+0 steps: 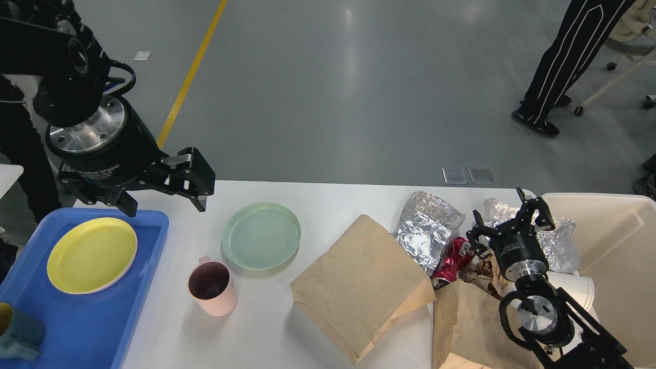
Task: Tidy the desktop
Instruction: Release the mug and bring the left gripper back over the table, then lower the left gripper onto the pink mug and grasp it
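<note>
Left gripper point(164, 202) is spread wide, holding nothing, hanging over the desktop point(318, 205). Blue tray point(102, 328) sits just below-left of it, green plate point(261, 236) just off to its right. Right gripper point(510, 218) also splayed, empty, hovering by the crumpled foil point(428, 230).

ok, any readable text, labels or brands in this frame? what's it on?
"Gripper" is the one legible word, on the left gripper body; the word before it is blurred.
Right gripper body: white print, too small to read.
Red wrapper: white label, unreadable.
</note>
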### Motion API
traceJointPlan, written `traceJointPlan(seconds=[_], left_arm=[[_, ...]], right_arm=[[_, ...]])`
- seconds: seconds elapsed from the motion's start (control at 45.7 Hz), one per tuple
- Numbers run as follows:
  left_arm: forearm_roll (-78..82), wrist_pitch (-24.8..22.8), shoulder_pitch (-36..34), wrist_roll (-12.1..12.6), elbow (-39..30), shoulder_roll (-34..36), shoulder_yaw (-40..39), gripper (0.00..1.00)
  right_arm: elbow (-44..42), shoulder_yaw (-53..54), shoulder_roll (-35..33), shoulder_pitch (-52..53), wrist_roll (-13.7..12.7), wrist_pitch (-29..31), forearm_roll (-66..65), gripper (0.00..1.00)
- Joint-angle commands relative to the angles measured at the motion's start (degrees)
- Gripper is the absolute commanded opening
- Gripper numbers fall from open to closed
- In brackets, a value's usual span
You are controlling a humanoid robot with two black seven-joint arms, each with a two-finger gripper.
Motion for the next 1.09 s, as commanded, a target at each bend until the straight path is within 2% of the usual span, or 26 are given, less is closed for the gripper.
traceJointPlan(seconds=[0.0,0.263,0.46,0.569,0.723,0.81,0.898,1.073], left_arm=[[-1.1,0.3,0.2,0.0,0.1,-0.2,-0.2,0.94],[-1.1,0.3,1.4,0.0,0.3,0.4,0.3,0.94],[-1.0,1.9,7.7,0.1,1.4,1.0,0.4,0.94],[-0.9,7.0,15.2,0.4,2.9,1.2,0.5,0.94],[-0.7,20.1,27.8,0.5,3.8,2.6,0.3,0.94],[-0.6,25.6,35.3,0.5,6.3,4.7,-0.2,0.94],[-0.6,27.4,42.0,0.6,9.9,5.8,-0.7,0.94],[-0.7,27.5,50.4,0.6,15.8,8.3,-1.7,0.93]], right_arm=[[0.0,0.0,-0.1,0.0,0.0,0.0,0.0,1.0],[0.0,0.0,-0.1,0.0,0.1,0.0,0.0,1.0],[0.0,0.0,-0.1,0.0,0.0,0.0,0.0,1.0],[0.0,0.0,-0.1,0.0,0.0,0.0,0.0,1.0],[0.0,0.0,-0.1,0.0,0.0,0.0,0.0,1.0],[0.0,0.0,-0.1,0.0,0.1,0.0,0.0,1.0],[0.0,0.0,-0.1,0.0,0.0,0.0,-0.1,1.0],[0.0,0.0,-0.1,0.0,0.1,0.0,0.0,1.0]])
